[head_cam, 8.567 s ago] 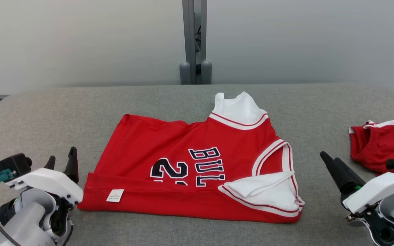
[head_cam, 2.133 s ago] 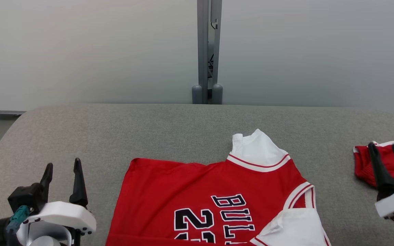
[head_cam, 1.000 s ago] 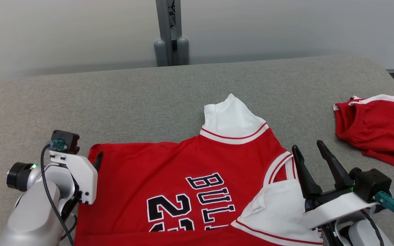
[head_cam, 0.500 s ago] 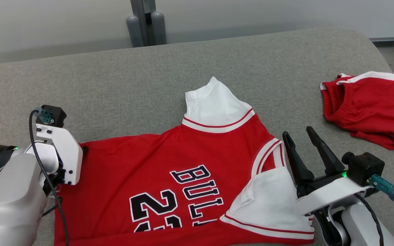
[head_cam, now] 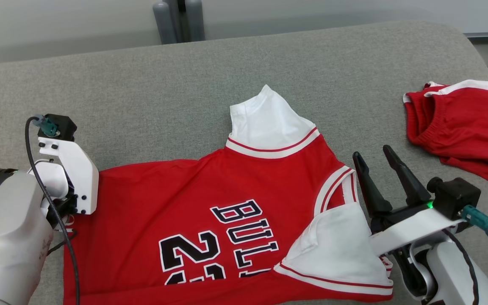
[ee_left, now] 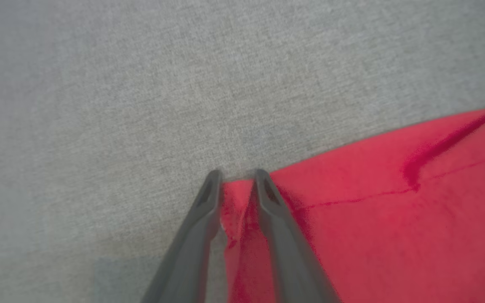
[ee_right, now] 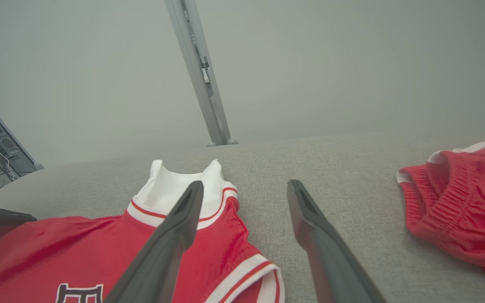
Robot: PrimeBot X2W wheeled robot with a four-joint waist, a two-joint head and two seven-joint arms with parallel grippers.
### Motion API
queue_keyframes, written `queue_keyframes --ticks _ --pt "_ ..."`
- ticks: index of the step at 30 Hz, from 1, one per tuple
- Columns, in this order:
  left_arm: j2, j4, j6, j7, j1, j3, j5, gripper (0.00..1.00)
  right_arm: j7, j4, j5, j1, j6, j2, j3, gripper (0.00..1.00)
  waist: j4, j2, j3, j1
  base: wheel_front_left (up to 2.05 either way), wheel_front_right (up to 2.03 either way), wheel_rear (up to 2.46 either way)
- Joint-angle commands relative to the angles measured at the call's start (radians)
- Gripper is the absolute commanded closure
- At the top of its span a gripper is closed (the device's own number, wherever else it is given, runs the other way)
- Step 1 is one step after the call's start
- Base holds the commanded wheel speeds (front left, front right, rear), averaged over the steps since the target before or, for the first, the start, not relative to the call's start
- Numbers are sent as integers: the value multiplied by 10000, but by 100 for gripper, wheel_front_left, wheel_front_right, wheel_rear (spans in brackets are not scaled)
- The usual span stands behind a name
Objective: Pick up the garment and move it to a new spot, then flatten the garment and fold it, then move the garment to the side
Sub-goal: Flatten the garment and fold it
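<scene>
One change since half a second back: the left gripper (ee_left: 236, 174), then wide apart, has drawn its fingers (ee_left: 267, 198) in on the 9 o'clock corner of the jersey (head_cam: 210, 186), with red cloth bunched between them. The right gripper (head_cam: 372, 151) stays spread at the jersey's 4 o'clock. The jersey lies print-up mid-cushion (head_cam: 142, 84) with the shorts (head_cam: 464, 123) well apart at 2 o'clock; its hem and number run off at 6 o'clock. From the head the left fingers hide behind their white bracket (head_cam: 79, 173), and the wrist picture is soft.
</scene>
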Motion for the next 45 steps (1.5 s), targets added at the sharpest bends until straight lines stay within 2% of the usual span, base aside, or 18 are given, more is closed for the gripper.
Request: queue_keyframes --ticks 1,5,11,15,23,30,35,45 --pt "101 40 5 124 -57 -62 -138 100 -15 78 -39 -222 14 -145 0 0 79 0 70 0 0 0 0" --pt "203 -29 7 149 -215 -255 -362 100 -15 257 48 -667 14 -376 182 0 285 0 176 0 0 0 0" --pt "-21 -178 7 -13 -498 -304 -709 100 -14 669 390 -1676 14 -805 613 0 652 0 265 0 0 0 0" --pt "-211 -404 5 -176 -688 -488 -956 100 209 1464 1071 -2804 14 -1049 1192 0 957 0 401 0 0 0 0" --pt "-534 -840 5 -522 -880 -961 -1393 100 2045 3417 2633 -5262 11 -1547 2840 0 1533 0 867 0 0 0 0" --pt "-662 -858 5 -824 -1088 -1339 -1626 100 3460 4763 4096 -6867 11 -1587 3789 0 1932 0 1213 0 0 0 0" --pt "-788 -799 5 -994 -1275 -1613 -1739 100 4083 5436 4722 -7714 11 -1649 4471 0 2217 0 1441 0 0 0 0" --pt "-1152 -427 6 -1356 -1613 -2072 -2055 100 4796 6923 5121 -8807 11 -1458 5616 0 2531 0 1722 0 0 0 0"
